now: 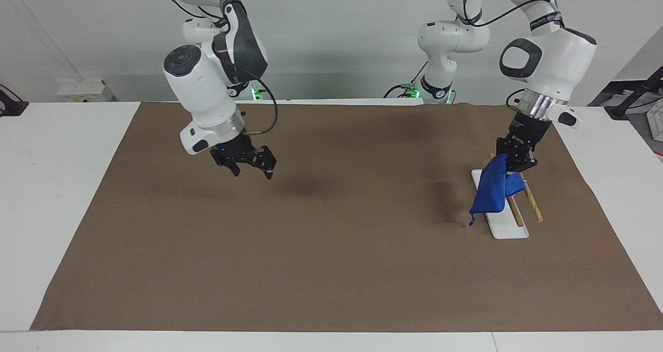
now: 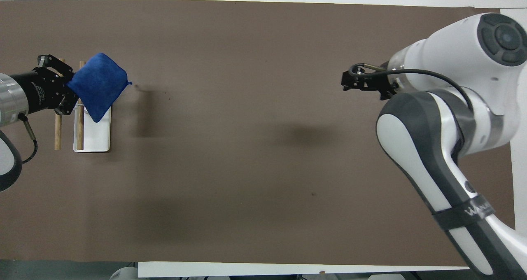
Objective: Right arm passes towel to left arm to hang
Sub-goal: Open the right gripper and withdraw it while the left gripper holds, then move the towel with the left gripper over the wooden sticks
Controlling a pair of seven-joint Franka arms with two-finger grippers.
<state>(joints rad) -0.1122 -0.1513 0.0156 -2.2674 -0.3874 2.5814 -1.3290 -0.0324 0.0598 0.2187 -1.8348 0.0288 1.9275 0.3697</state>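
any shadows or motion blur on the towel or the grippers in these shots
Facing view: soft shadows on the mat beneath the right gripper and beside the towel, which the left gripper holds; no blur. Overhead view: towel sharp, two diffuse dark patches on the mat.

You get bright, even light from above in both views, with no glare. The flat brown paper mat (image 1: 331, 248) shows soft dark shadow patches under each raised arm. One lies beside the white plastic rack base (image 1: 500, 212). Both pictures look sharp. In the overhead view, the big white arm (image 2: 453, 119) near the camera looks bulged.
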